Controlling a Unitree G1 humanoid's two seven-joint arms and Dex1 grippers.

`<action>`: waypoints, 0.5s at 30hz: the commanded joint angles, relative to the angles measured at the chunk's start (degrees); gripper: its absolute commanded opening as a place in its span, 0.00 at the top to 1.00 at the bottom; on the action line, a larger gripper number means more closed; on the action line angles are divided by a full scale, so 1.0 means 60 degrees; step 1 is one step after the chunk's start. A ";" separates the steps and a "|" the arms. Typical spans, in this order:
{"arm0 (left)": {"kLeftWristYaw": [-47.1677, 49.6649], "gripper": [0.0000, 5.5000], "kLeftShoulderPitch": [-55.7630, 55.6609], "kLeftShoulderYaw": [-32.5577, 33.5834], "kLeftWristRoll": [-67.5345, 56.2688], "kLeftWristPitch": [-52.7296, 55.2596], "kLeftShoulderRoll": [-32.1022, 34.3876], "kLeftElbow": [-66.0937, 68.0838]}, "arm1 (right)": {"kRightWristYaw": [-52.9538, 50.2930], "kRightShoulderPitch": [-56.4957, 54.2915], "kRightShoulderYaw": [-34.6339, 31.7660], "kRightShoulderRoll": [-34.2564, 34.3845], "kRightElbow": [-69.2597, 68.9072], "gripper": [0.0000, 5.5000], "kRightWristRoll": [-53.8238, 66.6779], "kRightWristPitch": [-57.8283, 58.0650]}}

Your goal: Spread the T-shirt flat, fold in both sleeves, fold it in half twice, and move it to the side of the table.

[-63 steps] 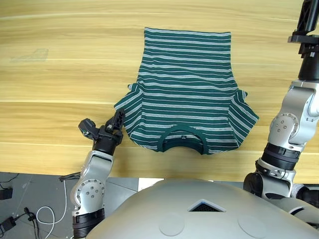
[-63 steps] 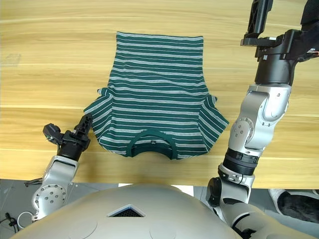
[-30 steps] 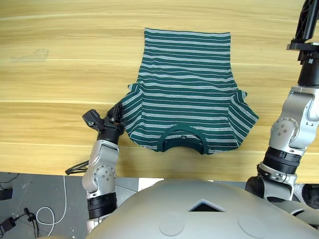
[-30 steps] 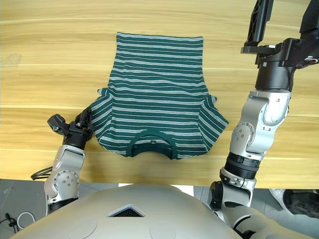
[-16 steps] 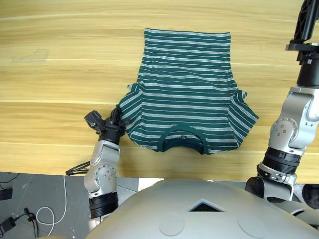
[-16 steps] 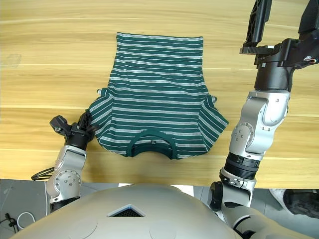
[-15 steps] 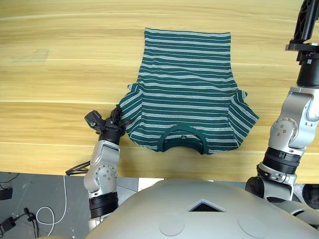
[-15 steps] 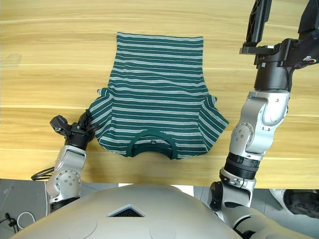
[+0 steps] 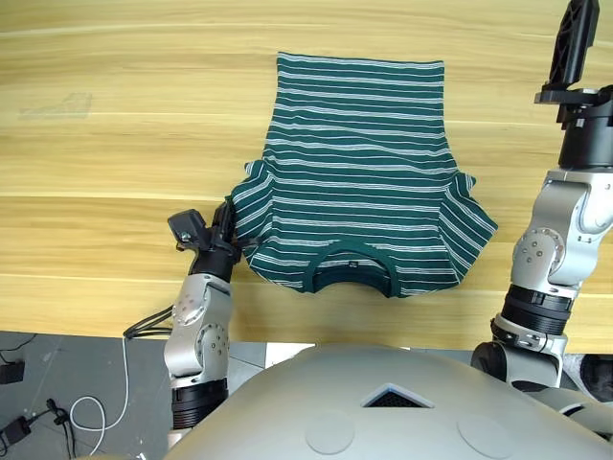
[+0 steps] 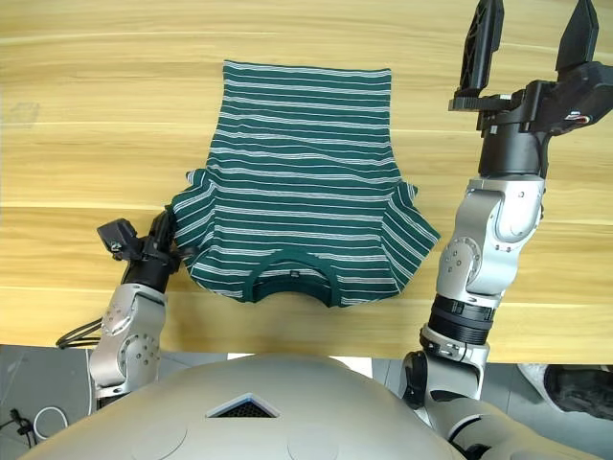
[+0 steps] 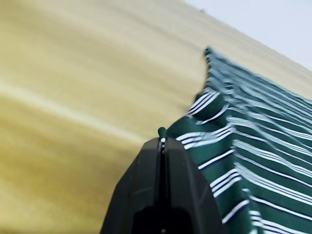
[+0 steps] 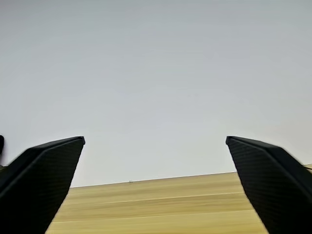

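Note:
A dark green T-shirt [image 9: 359,182] with white stripes lies on the wooden table [image 9: 115,144], collar [image 9: 351,269] nearest me and hem at the far end. Both short sleeves are bunched in against the body. My left gripper [image 9: 233,218] is low at the left sleeve [image 9: 251,196]. In the left wrist view the gripper [image 11: 161,141] is shut, with a bit of green cloth [image 11: 161,130] pinched at the tips. My right gripper [image 10: 529,43] is held high above the table to the right of the shirt, open, with nothing between its fingers [image 12: 41,168].
Bare wood surrounds the shirt to the left, the right and beyond the hem. The table's front edge [image 9: 96,335] runs just in front of the collar. Cables [image 9: 86,412] lie on the floor at the lower left.
My left gripper has slid right along the table to the left sleeve's edge and now pinches it. The raised right gripper has lowered slightly. The shirt has not moved.

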 commanded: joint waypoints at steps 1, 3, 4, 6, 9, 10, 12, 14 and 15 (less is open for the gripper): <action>-0.0519 0.99 0.0361 -0.0645 0.0689 -0.0428 0.0162 -0.0032 | 0.0090 0.0032 0.0115 -0.0017 0.0125 0.02 -0.0203 -0.0040; -0.0702 0.99 0.0432 -0.0877 0.1101 -0.0817 0.0243 -0.0109 | 0.0117 0.0047 0.0136 -0.0014 0.0160 0.02 -0.0232 -0.0054; -0.0713 0.99 0.0428 -0.0936 0.1422 -0.1155 0.0280 -0.0119 | 0.0137 0.0067 0.0145 -0.0005 0.0178 0.02 -0.0256 -0.0068; -0.0682 0.99 0.0401 -0.1002 0.1945 -0.1738 0.0345 -0.0148 | 0.0188 0.0095 0.0165 0.0016 0.0206 0.02 -0.0293 -0.0078; -0.0728 0.99 0.0432 -0.1234 0.2415 -0.2194 0.0380 -0.0129 | 0.0256 0.0097 0.0187 0.0020 0.0247 0.02 -0.0301 -0.0089; -0.0768 0.99 0.0461 -0.1343 0.2545 -0.2341 0.0388 -0.0140 | 0.0281 0.0100 0.0197 0.0013 0.0262 0.02 -0.0303 -0.0092; -0.0826 0.99 0.0477 -0.1496 0.2719 -0.2548 0.0422 -0.0157 | 0.0324 0.0115 0.0224 0.0011 0.0292 0.02 -0.0316 -0.0108; -0.0868 0.99 0.0448 -0.1573 0.2868 -0.2711 0.0464 -0.0124 | 0.0370 0.0126 0.0290 0.0032 0.0330 0.02 -0.0355 -0.0132; -0.0887 0.99 0.0435 -0.1619 0.2985 -0.2821 0.0501 -0.0113 | 0.0387 0.0123 0.0316 0.0043 0.0348 0.02 -0.0371 -0.0138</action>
